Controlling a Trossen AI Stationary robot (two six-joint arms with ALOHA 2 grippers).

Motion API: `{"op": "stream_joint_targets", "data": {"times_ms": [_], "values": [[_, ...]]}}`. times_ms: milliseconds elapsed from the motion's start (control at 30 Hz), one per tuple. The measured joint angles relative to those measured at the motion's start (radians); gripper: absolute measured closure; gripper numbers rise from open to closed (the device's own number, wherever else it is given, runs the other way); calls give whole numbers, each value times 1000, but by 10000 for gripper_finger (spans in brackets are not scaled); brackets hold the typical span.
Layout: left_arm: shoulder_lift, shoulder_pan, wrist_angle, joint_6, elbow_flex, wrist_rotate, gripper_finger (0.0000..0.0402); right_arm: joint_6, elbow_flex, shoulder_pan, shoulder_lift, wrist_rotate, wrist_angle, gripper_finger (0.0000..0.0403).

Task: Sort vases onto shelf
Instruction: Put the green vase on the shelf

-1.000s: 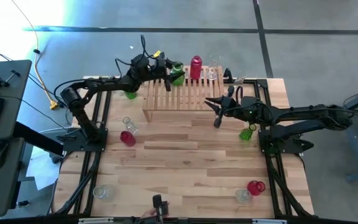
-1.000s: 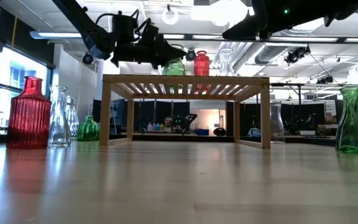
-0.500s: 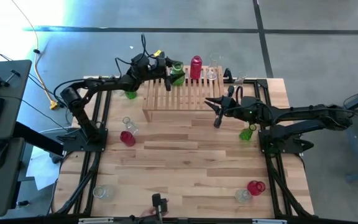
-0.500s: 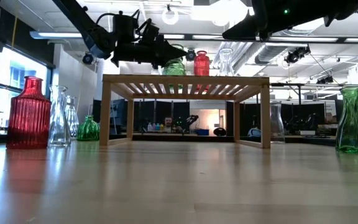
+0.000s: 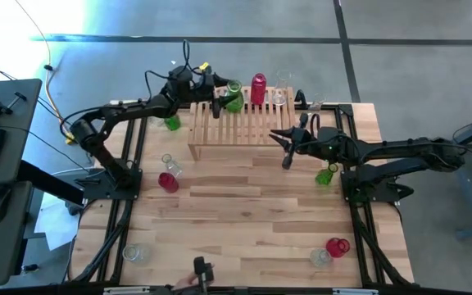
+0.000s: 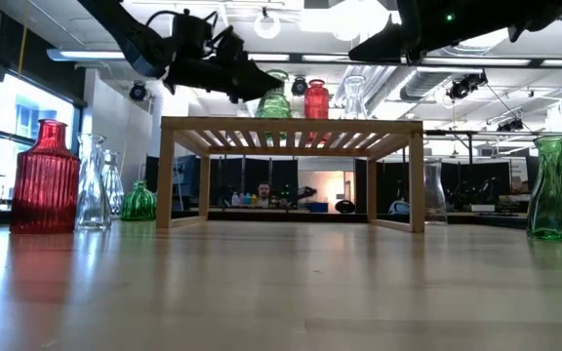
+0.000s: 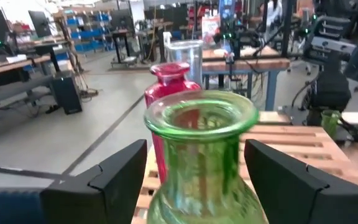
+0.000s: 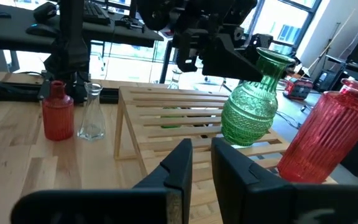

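left pincer [image 5: 217, 93] opened wider, still at green vase [image 5: 233, 99]

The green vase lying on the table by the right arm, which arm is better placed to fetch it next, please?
The right. Its gripper hovers empty beside that green vase, while the left gripper sits across the shelf at another green vase.

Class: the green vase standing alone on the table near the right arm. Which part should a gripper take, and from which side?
Take the green vase by its narrow neck, just under the flared lip, coming in level from the side. It stands upright, and its body widens toward the base, so the neck is likely the only part the fingers can span. The right gripper is nearest.
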Motion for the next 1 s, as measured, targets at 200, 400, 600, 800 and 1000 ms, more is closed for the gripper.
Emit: {"op": "stream_joint_targets", "data": {"times_ms": [200,400,600,800,1000], "values": [[-76,0,-169,66,0,-10,140,0,0,0,0,0,0,361],[-152,0,-332,156,0,-119,140,0,0,0,0,0,0,361],[-210,0,-438,170,-16,-183,144,-9,0,0,0,0,-7,361],[-261,-23,-384,66,-148,-167,194,-17,0,0,0,0,-21,361],[-214,-153,-89,-41,-296,-156,280,-28,0,-1,0,1,-32,361]]}}
